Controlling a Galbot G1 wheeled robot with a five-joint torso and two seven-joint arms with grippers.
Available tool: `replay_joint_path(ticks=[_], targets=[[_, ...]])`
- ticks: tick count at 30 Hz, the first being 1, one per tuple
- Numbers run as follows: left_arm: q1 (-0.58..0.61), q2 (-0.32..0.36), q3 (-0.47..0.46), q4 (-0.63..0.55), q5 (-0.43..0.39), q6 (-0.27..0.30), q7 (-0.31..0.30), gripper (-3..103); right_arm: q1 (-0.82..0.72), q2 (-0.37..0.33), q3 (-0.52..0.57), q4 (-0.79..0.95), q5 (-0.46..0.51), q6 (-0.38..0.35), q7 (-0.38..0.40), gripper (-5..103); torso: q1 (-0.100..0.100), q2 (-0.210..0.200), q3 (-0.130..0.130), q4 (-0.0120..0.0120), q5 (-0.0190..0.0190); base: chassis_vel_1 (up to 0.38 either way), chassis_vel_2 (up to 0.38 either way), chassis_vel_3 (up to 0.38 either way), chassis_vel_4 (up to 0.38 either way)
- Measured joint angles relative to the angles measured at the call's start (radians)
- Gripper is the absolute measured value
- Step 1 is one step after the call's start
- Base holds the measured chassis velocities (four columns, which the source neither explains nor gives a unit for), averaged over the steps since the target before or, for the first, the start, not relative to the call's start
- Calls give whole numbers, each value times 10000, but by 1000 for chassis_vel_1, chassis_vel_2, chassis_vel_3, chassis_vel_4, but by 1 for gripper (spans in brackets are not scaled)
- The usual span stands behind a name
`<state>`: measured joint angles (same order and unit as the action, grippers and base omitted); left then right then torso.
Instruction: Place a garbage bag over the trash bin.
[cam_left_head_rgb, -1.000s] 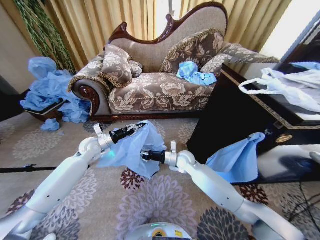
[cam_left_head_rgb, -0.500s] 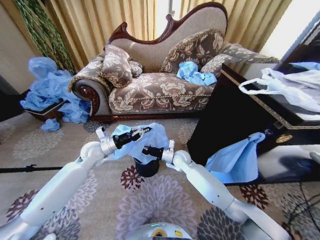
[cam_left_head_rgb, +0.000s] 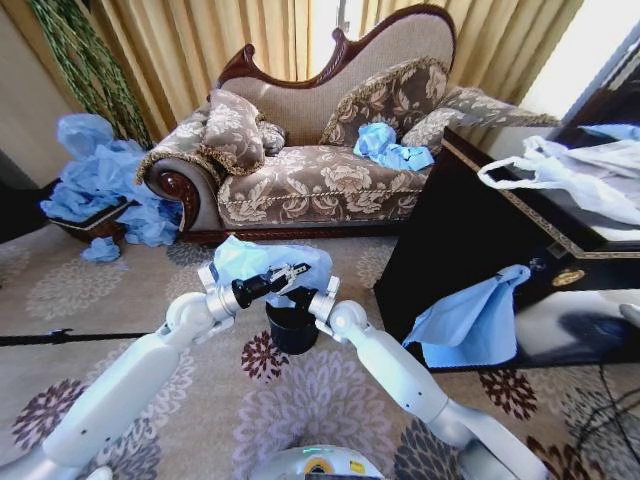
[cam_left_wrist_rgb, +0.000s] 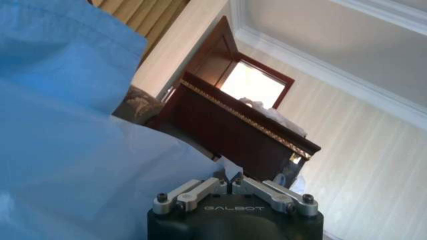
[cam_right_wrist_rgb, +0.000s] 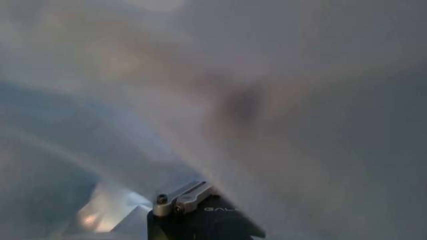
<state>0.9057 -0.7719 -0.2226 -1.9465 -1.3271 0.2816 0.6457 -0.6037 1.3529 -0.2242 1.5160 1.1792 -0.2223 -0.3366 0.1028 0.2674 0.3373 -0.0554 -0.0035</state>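
- Head view showed both arms meeting over the trash bin (cam_left_head_rgb: 293, 329), which stood on the patterned carpet (cam_left_head_rgb: 330, 400) in front of the sofa (cam_left_head_rgb: 300, 170).
- The garbage bag (cam_left_head_rgb: 250, 262) was bunched above and behind the bin's rim, held up in the air and not yet draped over it.
- The left gripper (cam_left_head_rgb: 290, 273) had its fingers pinched together on the blue film; the left wrist view confirmed this, the jaws closed with the film spread to the left of them.
- The right gripper (cam_left_head_rgb: 303, 297) sat right at the bin's rim, buried in the bag; from the right wrist view, veiled by film, I could not tell whether its fingers were apart or together.
- As I judged it, the step in hand was bringing the bag's mouth over the bin. The next move called for spreading the opening wider than the rim and lowering it evenly, or the film would bunch on one side.
- The bin's interior looked dark, and I could not see any contents.
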Motion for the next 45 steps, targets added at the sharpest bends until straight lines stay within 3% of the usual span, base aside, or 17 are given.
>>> replay_joint_path(ticks=[6,9,14,23,26,32,35,40,45], targets=[[619,-221,-134,-265,48,-79,25,0,-60,408,156,-69,149,451,1142,0,0,0,0,1,-1,0,0,0,0],[874,-359,-154,-396,48,-123,7,0,-72,832,216,-183,130,846,2268,0,0,0,0,1,0,0,0,0,0],[1096,-522,-238,-456,41,-173,-9,0,-68,1166,356,-281,24,1067,3060,0,0,0,0,1,0,0,0,0,0],[1439,-855,-161,-606,27,-191,-32,0,-10,1411,624,-341,-174,1062,3757,0,0,0,0,2,1,0,0,0,0],[1447,-948,-107,-760,-125,-192,-194,0,8,1310,537,-628,-1210,916,4094,0,0,0,0,2,1,0,0,0,0],[1372,-976,-182,-805,-448,-247,-404,0,-97,1000,429,-770,-2266,522,4128,0,0,0,0,2,1,0,0,0,0],[1036,-1329,-550,-362,-1049,-549,-954,0,-211,598,285,-1107,-4088,-79,3918,0,0,0,0,-1,1,0,0,0,0],[880,-1542,-998,217,-1187,-612,-1043,0,-45,571,264,-1667,-4847,-185,3812,0,0,0,1,-1,1,0,0,0,0],[981,-1679,-1462,1184,-1236,-613,-853,0,277,990,257,-2765,-5590,92,3872,0,1,0,2,4,1,0,0,0,0]])
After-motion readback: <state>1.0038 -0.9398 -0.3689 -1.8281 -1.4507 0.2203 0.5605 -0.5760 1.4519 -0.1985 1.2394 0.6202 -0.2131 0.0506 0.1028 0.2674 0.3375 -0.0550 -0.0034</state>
